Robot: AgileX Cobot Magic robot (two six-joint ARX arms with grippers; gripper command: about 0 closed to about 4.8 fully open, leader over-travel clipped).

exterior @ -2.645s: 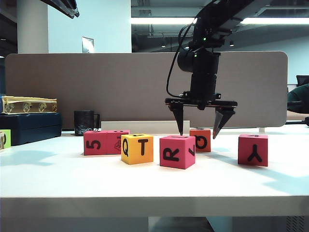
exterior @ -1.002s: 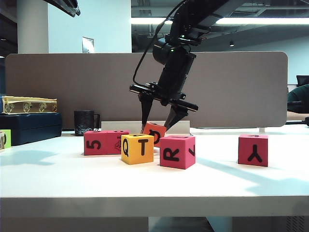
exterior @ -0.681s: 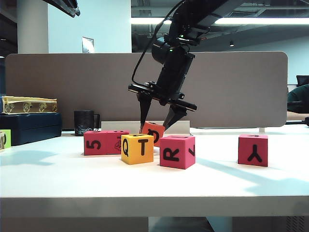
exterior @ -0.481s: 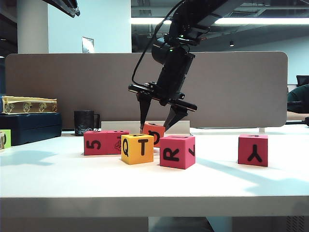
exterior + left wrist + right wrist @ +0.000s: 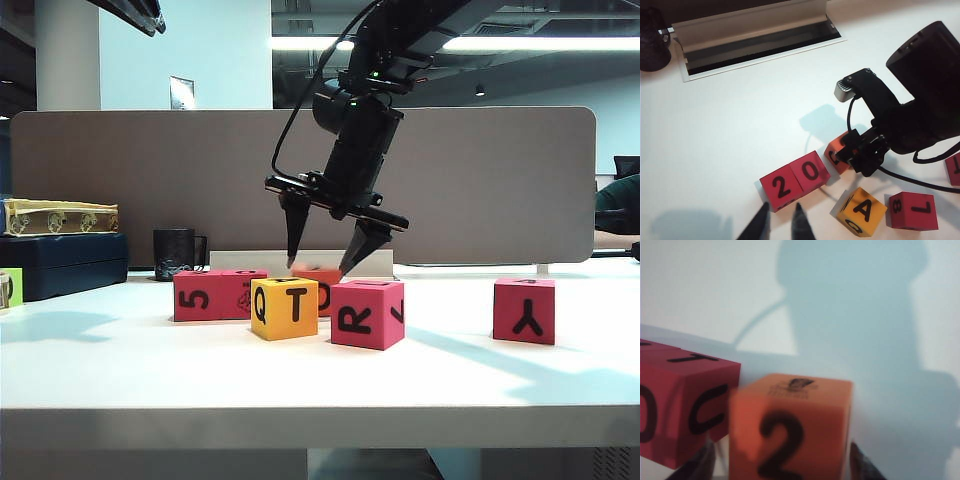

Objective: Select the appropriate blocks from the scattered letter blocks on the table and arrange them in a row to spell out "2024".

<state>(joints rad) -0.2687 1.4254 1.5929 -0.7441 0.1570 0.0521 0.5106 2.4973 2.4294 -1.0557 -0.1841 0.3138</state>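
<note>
On the white table [image 5: 120, 370] two pinkish-red blocks stand side by side, showing "5" [image 5: 197, 296] and a small drawing [image 5: 242, 292]. From above they read "2" [image 5: 781, 187] and "0" [image 5: 810, 172]. The orange block [image 5: 322, 275] rests flat beside them, half hidden behind the yellow Q/T cube [image 5: 284, 308] and the R cube [image 5: 367, 314]. My right gripper [image 5: 320, 264] hovers open over the orange block [image 5: 790, 425], a finger on each side without gripping it. The "Y" block [image 5: 524, 310] stands apart at the right. My left gripper [image 5: 781, 212] is all but shut and empty, high above the table.
A black mug [image 5: 178, 254] and a dark case with a yellowish box [image 5: 60, 240] stand at the back left before a grey partition [image 5: 520, 180]. A cable slot [image 5: 755, 35] runs along the table's far side. The right arm's cable [image 5: 920, 182] trails over the blocks.
The orange block, held tilted in the right gripper a second ago, now lies flat on the table beside the pinkish-red pair. The right fingers have spread apart. The left arm has not moved.
</note>
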